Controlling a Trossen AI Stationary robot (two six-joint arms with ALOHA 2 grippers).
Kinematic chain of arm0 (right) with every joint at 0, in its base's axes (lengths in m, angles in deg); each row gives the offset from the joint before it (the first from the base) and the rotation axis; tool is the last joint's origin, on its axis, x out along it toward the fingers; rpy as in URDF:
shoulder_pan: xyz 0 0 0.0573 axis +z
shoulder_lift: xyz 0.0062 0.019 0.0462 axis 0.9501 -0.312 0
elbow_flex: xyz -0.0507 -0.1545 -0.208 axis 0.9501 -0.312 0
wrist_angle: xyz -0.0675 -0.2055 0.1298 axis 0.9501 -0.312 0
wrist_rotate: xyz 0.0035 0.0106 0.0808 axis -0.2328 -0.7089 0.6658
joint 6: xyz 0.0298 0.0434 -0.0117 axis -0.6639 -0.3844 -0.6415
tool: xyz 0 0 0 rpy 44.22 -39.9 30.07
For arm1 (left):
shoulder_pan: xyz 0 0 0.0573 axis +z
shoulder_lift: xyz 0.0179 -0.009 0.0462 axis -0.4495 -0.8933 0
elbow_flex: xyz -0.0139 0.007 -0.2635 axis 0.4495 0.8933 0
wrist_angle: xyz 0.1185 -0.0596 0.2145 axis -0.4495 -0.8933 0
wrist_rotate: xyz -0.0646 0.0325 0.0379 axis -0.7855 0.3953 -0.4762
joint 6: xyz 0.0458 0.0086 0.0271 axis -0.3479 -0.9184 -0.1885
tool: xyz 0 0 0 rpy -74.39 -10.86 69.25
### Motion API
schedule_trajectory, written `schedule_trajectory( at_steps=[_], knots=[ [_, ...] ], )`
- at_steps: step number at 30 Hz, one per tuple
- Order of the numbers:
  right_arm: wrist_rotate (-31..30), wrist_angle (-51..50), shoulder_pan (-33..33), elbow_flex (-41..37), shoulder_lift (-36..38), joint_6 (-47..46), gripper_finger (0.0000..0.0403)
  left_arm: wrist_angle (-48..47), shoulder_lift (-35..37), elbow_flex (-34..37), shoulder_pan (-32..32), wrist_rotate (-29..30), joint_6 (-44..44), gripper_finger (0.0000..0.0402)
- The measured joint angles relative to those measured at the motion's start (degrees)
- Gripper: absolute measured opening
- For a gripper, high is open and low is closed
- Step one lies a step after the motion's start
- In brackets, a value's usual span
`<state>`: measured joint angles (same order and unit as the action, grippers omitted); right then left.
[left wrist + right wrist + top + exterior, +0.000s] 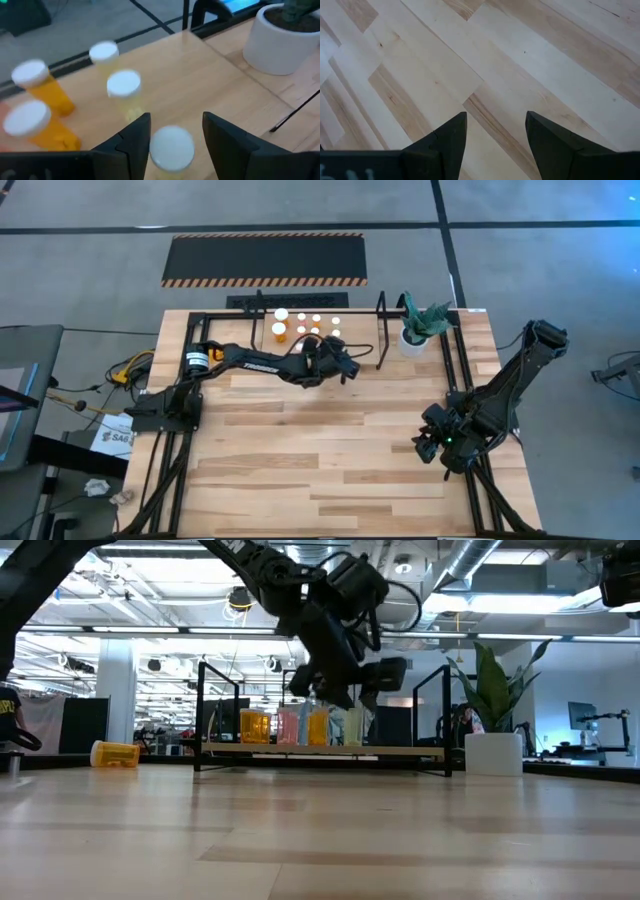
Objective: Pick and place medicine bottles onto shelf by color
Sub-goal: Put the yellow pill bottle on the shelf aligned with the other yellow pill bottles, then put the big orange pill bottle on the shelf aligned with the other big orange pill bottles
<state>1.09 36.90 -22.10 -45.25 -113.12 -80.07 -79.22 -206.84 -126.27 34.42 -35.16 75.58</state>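
Reaching over the shelf at the table's 12 o'clock edge: left gripper, arm stretched across from the 9 o'clock side. White lettering along the arm's forearm link in high view, reading "TROSSEN". Printed sheet off the table's 8 o'clock corner shows letters "SA", rest cut off. No label legible on any bottle.

Left gripper fingers parted, straddling a white-capped bottle; gap visible only between cap and right-hand finger in left wrist view, so contact not confirmed; cannot tell whether a grip remains. Body of that bottle hidden under its cap.

Medicine bottles standing upright on the shelf's wood floor, long axes vertical, caps up. High view: white caps in a cluster, two larger orange bottles at the cluster's 9 o'clock end. Low view: row reads orange, pinkish, orange, pale from 9 toward 3 o'clock, partly behind the gripper. Left wrist view: two orange bottles and two pale ones near the straddled one, all blurred.

One orange bottle lying on its side, long axis horizontal, well apart from the shelf, seen in low view and, partly behind the left arm, in high view.

White pot with green plant just beside the shelf's 3 o'clock hoop.

Right gripper near the table's 4 o'clock edge, fingers wide apart over bare wood, nothing between them.
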Motion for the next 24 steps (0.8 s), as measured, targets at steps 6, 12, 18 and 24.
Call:
schedule_trajectory(
  at_steps=[6,12,18,24],
  knots=[
    [0.0,0.0,0.0,0.0,0.0,0.0,0.0225,-2.8,1.9,-3.5,-0.3,1.6,-5.1,0.0168],
    [0.0,0.0,0.0,0.0,0.0,0.0,0.0225,-5.3,5.3,-5.8,-1.8,5.8,-11.3,0.0168],
    [0.0,-0.1,0.0,0.0,0.0,0.0,0.0225,-18.2,14.9,-7.9,-3.9,6.4,-12.8,0.0168],
    [0.0,0.0,0.0,0.0,0.0,0.0,0.0225,-43.5,27.2,-7.8,-3.9,0.3,-0.3,0.0168]
  ],
)
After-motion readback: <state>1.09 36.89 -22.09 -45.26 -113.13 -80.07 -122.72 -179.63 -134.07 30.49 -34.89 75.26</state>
